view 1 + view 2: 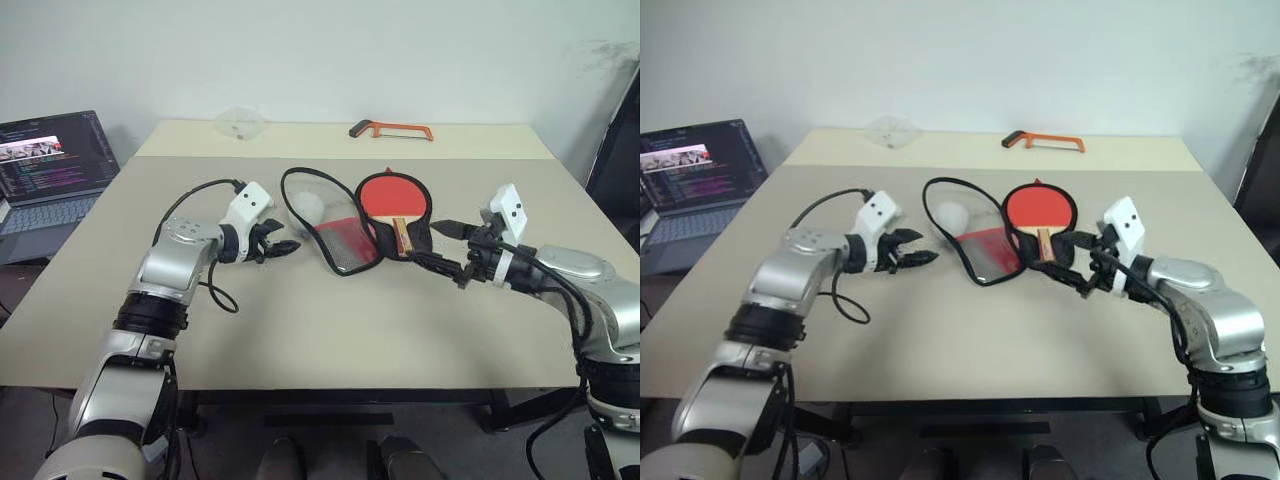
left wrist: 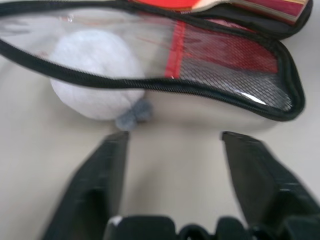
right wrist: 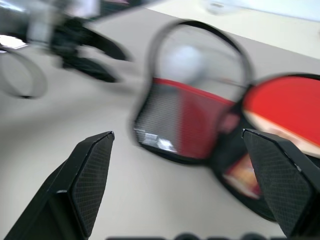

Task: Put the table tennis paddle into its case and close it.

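Observation:
The case (image 1: 335, 240) lies open in the middle of the table. Its lid flap, with black mesh, a red panel and a clear window, is folded out to the left. The table tennis paddle (image 1: 392, 196) rests red face up on the black half (image 1: 420, 235), handle pointing toward me. My left gripper (image 1: 284, 245) hovers just left of the flap, open and holding nothing; in the left wrist view, my left gripper (image 2: 175, 142) faces the flap's edge (image 2: 210, 92). My right gripper (image 1: 446, 246) is wide open and holding nothing, just right of the paddle's handle (image 3: 245, 175).
A small round white plush toy (image 1: 307, 207) lies under the flap's clear window. At the table's far edge are an orange-handled hacksaw (image 1: 392, 129) and a clear plastic piece (image 1: 241, 123). An open laptop (image 1: 50, 165) stands off the table's left side.

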Action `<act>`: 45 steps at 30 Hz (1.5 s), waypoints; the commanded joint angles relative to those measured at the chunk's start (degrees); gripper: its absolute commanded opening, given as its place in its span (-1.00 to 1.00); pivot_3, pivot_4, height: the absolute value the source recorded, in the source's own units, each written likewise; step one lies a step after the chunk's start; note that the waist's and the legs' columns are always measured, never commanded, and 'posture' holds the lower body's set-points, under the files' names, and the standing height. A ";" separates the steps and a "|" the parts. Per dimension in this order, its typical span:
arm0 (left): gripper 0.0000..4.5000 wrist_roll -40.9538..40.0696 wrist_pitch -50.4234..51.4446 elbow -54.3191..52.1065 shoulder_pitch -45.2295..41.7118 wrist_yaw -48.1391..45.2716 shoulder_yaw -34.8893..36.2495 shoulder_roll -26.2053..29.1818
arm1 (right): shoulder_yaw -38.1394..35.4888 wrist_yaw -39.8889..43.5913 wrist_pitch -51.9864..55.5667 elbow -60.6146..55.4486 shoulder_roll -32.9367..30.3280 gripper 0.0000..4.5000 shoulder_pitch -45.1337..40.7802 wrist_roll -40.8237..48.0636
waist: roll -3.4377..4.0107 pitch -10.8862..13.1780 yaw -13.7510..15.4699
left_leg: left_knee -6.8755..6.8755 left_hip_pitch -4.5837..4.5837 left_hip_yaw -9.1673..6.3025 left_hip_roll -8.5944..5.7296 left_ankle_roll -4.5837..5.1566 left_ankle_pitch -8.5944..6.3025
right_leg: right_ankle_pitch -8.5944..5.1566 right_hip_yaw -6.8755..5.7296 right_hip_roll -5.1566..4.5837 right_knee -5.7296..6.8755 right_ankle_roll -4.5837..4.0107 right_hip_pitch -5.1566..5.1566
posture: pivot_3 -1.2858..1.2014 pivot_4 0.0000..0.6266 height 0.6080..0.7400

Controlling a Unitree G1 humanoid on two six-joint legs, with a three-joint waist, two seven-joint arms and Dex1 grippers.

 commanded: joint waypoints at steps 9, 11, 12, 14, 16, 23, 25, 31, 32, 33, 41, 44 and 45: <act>-0.98 6.21 -5.57 10.37 -4.80 4.97 -1.75 -7.15 | -1.74 -0.99 -4.39 -2.42 -1.82 1.00 0.36 0.78 | -0.02 0.01 0.41 | 0.07 -0.04 -0.01 -0.01 0.00 0.00 | 0.02 -0.01 -0.02 0.00 0.02 0.02 | 0.03 -0.52 1.00; -0.98 5.91 -6.93 12.11 -6.13 5.83 -1.24 -10.12 | -0.91 -1.64 -4.51 -1.98 -1.86 1.00 0.16 -0.02 | -0.02 0.01 0.53 | 0.12 -0.08 -0.01 -0.02 0.00 0.00 | 0.04 -0.01 -0.02 -0.01 0.05 0.03 | 0.03 -0.52 1.00; -0.98 5.33 -7.12 12.86 -7.03 6.12 -0.82 -11.79 | -0.34 -1.92 -4.78 -1.73 -2.18 1.00 0.23 -0.72 | -0.03 0.02 0.59 | 0.13 -0.08 0.00 -0.02 0.00 0.00 | 0.05 -0.01 -0.02 -0.02 0.05 0.03 | 0.03 -0.52 1.00; -0.98 5.27 -8.57 14.32 -8.45 6.21 -0.78 -13.95 | 0.68 -2.68 -5.17 -1.21 -2.54 1.00 0.19 -2.06 | -0.03 0.02 0.66 | 0.15 -0.12 -0.01 -0.03 0.00 0.00 | 0.07 -0.01 -0.03 -0.03 0.04 0.01 | 0.03 -0.52 1.00; -0.98 5.56 -9.87 15.83 -10.09 6.41 -1.22 -16.40 | 1.19 -3.97 -5.42 -0.34 -2.73 1.00 0.13 -3.72 | -0.03 0.02 0.71 | 0.15 -0.13 -0.01 -0.03 0.00 0.00 | 0.07 -0.01 -0.03 -0.03 0.04 0.00 | 0.03 -0.52 1.00; -0.98 5.79 -19.75 26.06 -18.90 12.04 0.26 -26.19 | -0.86 -6.63 -6.33 0.08 -2.81 1.00 0.36 -5.25 | -0.07 0.04 0.89 | 0.15 -0.14 -0.02 -0.06 0.00 0.00 | 0.07 -0.01 -0.02 -0.03 0.05 0.00 | 0.03 -0.52 1.00; -0.98 5.39 -23.47 30.88 -22.40 14.98 1.37 -30.05 | -3.78 -8.24 -5.94 -0.65 -2.36 1.00 -0.39 -4.02 | -0.09 0.05 1.20 | 0.16 -0.17 -0.02 -0.08 0.00 0.00 | 0.07 0.00 -0.03 -0.05 0.09 0.00 | 0.03 -0.52 1.00; -0.98 8.92 -27.92 44.41 -27.04 25.90 1.35 -39.31 | -14.00 -12.10 -0.80 -6.58 -3.49 1.00 0.03 3.52 | -0.07 0.04 1.52 | 0.17 -0.33 -0.03 -0.15 0.00 -0.01 | 0.10 0.01 -0.07 -0.22 0.17 -0.03 | 0.03 -0.52 1.00; -0.98 9.63 -28.45 45.33 -27.13 26.60 1.11 -39.68 | -14.87 -12.84 -0.01 -7.31 -3.68 1.00 0.40 4.15 | -0.07 0.04 1.41 | 0.14 -0.32 -0.04 -0.14 0.00 -0.01 | 0.11 0.01 -0.07 -0.22 0.15 -0.03 | 0.03 -0.52 1.00; -0.98 9.73 -28.86 45.64 -27.36 26.26 1.36 -39.40 | -15.97 -13.88 1.39 -8.08 -3.75 1.00 1.07 4.95 | -0.07 0.04 1.21 | 0.13 -0.32 -0.04 -0.14 0.00 -0.01 | 0.12 0.01 -0.05 -0.20 0.13 -0.05 | 0.03 -0.52 1.00; -0.98 2.61 -24.38 27.55 -22.09 -4.58 3.30 -24.06 | -15.69 -30.47 11.75 1.50 6.45 1.00 -1.67 5.27 | -0.05 0.04 -0.99 | 0.06 -0.07 -0.04 -0.08 -0.10 0.07 | 0.15 0.11 0.00 0.03 0.08 -0.05 | 0.03 -0.52 1.00; -0.91 -1.81 -15.66 12.53 -15.51 -13.26 4.87 -14.22 | -15.93 -36.32 11.17 15.06 12.55 1.00 -7.46 3.04 | 0.02 0.01 -1.67 | -0.04 0.08 0.02 -0.05 -0.15 0.14 | 0.20 0.14 0.00 0.08 0.00 0.01 | 0.03 -0.52 1.00; -0.82 -3.03 -12.68 8.81 -13.91 -14.10 5.63 -12.08 | -16.12 -37.45 10.64 18.72 13.65 1.00 -9.03 2.47 | 0.05 0.00 -1.77 | -0.06 0.10 0.03 -0.03 -0.15 0.15 | 0.20 0.16 0.01 0.09 0.00 0.01 | 0.03 -0.52 1.00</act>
